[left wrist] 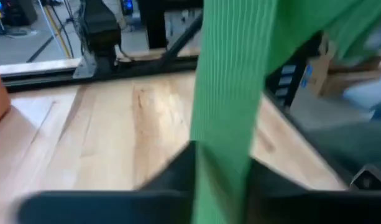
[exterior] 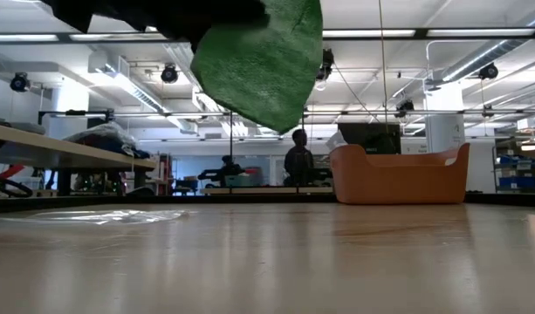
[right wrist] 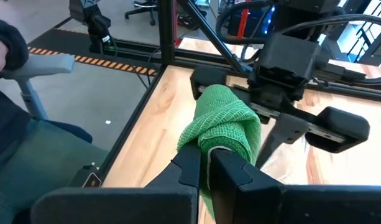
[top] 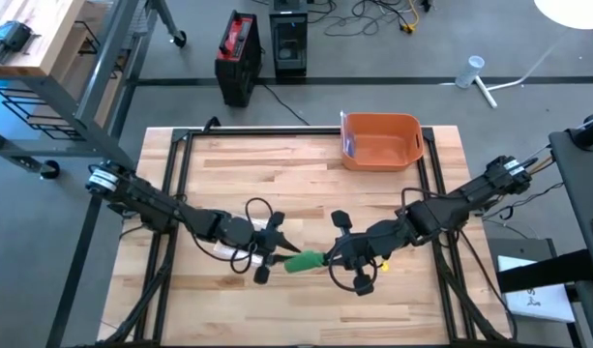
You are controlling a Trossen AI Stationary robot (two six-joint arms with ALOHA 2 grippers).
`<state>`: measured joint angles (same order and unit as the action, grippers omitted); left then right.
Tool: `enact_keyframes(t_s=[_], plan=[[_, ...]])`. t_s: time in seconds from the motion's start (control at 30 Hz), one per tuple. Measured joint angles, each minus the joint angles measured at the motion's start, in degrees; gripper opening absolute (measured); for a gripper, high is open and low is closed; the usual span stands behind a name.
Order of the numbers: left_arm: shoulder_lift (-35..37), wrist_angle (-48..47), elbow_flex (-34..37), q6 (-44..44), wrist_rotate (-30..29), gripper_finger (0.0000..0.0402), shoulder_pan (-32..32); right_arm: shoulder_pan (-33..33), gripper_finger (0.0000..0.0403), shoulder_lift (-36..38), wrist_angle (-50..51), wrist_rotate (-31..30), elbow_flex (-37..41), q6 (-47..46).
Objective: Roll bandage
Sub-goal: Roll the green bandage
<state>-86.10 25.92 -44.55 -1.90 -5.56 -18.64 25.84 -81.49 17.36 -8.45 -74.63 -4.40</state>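
Note:
The green bandage (top: 304,261) hangs above the middle of the table between my two grippers; in the low view the bandage (exterior: 265,61) is well clear of the wood. My right gripper (right wrist: 207,160) comes from the table's right and is shut on its bunched, rolled part (right wrist: 226,121). My left gripper (left wrist: 222,177) comes from the table's left and is closing on a flat strip of it (left wrist: 230,81). In the high view my left gripper (top: 269,249) and my right gripper (top: 337,257) nearly face each other. My left gripper is closing on the flat green strip (left wrist: 222,155) between its two fingers, which lie nearly level, coming from the table's left. The strip runs straight and flat away from the fingers, off the table. My right gripper pinches the near end of the rolled wad (right wrist: 222,148) between its two fingers, coming nearly level from the table's right. The wad juts out beyond the fingertips toward my left gripper, lifted clear of the table.
An orange bin (top: 381,142) stands at the far edge, right of the middle, also seen as the bin (exterior: 398,174) in the low view. A black frame rail (top: 277,130) runs along the table's far side. People (exterior: 298,159) are in the room beyond the table.

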Motion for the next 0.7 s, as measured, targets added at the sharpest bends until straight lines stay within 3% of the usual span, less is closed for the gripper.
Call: enact_keyframes(t_s=[0.07, 0.2, 0.3, 0.4, 0.53, 0.7], plan=[[1.46, -6.27, -1.17, 1.07, -0.75, 0.0018, 0.66, 0.0, 0.0009, 0.0, 0.66, 0.54, 0.0, 0.49], [6.24, -29.94, -8.99, 4.42, -9.83, 0.0011, 1.31, 0.0, 0.0009, -0.02, 4.2, 0.99, 0.02, 0.56], [8.35, -48.04, -18.81, 7.59, -17.56, 0.0003, 1.22, 0.0, 0.0009, -0.5, 5.88, 0.99, 0.11, 0.5], [8.69, -59.76, -29.43, 11.6, -22.29, 0.0001, 1.21, -0.02, 0.0009, -1.68, 7.24, 1.14, 0.24, 0.54], [7.47, -67.82, -42.34, 16.54, -21.57, 0.0001, 1.42, -0.5, 0.0009, -4.61, 7.85, 1.08, 0.22, 1.25], [4.17, -78.74, -54.63, 17.93, -15.71, 0.0, 2.91, -1.24, 0.0009, -9.03, 5.12, 1.05, 0.14, 3.96]])
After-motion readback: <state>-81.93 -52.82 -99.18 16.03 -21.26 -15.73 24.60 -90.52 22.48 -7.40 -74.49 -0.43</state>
